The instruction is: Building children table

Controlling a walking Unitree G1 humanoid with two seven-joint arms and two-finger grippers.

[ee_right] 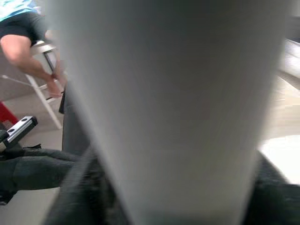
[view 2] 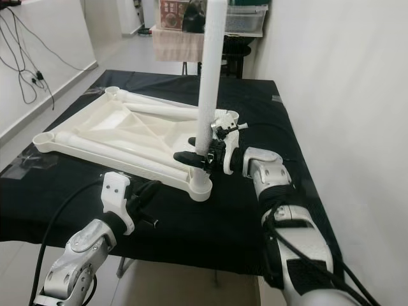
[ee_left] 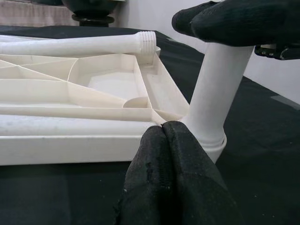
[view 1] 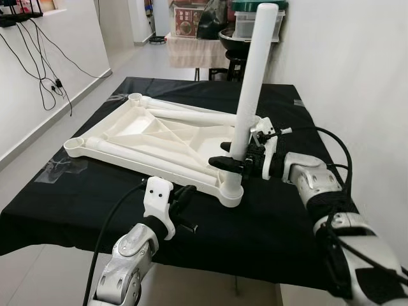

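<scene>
A white plastic table top (view 1: 137,137) lies upside down on the black-covered table (view 1: 274,229). A white table leg (view 1: 254,83) stands upright in the near right corner socket (view 1: 232,188). My right gripper (view 1: 233,156) is shut on this leg low down, its fingers on either side of it. A second white leg (ee_left: 75,45) lies flat across the table top. My left gripper (view 1: 182,199) hovers at the table's front edge, just short of the socket, with its fingers (ee_left: 168,183) pressed together and empty.
Behind the table stand a cloth-covered stand with boxes (view 1: 191,38) and a dark stool with a pot (view 1: 236,44). A white wall (view 1: 357,76) runs close along the right. Cables (view 1: 44,70) hang on the left wall. In the right wrist view, a seated person's legs show.
</scene>
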